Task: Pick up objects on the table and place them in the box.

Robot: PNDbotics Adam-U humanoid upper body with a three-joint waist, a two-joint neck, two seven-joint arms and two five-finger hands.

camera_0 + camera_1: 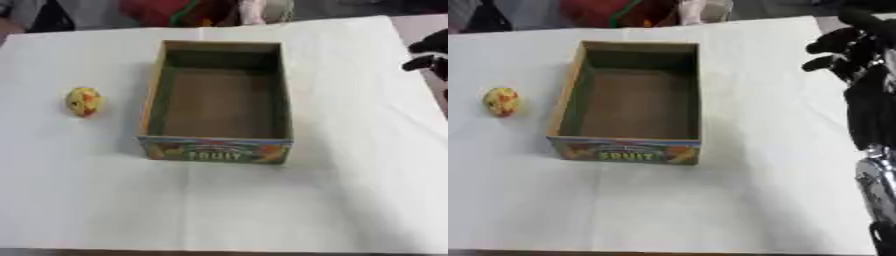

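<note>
**1 small fruit left of an empty box, our right hand still far off**

We start with the table [79,200], covered in white and taking up nearly the whole view. It is bare except for 2 things.

The box [153,95] sits near the middle, long side running away from us, open at the top, with a printed fruit label on its near wall. We see nothing inside it. Its walls look like thin card, so we judge it light and easy to shove if we bump it on the way in.

Our right hand [842,50] hangs at the right edge, above the table's far right corner and well apart from both box and fruit. Its dark fingers look loosely curled and hold nothing, though the shape is too blurred to say more. Our left hand shows in neither view.

The fruit [84,101] is the smallest thing here: a rounded, egg-like shape, yellow with red patches, lying on the cloth to the left of the box and clear of its wall. We judge it light, and smooth enough to roll or slip if nudged from 1 side. Whether it is a hard toy or soft, we cannot tell. We would take it across its widest part, thumb on 1 flank and fingers on the other, coming from above. It lies on our left, so the left hand seems better placed.
</note>
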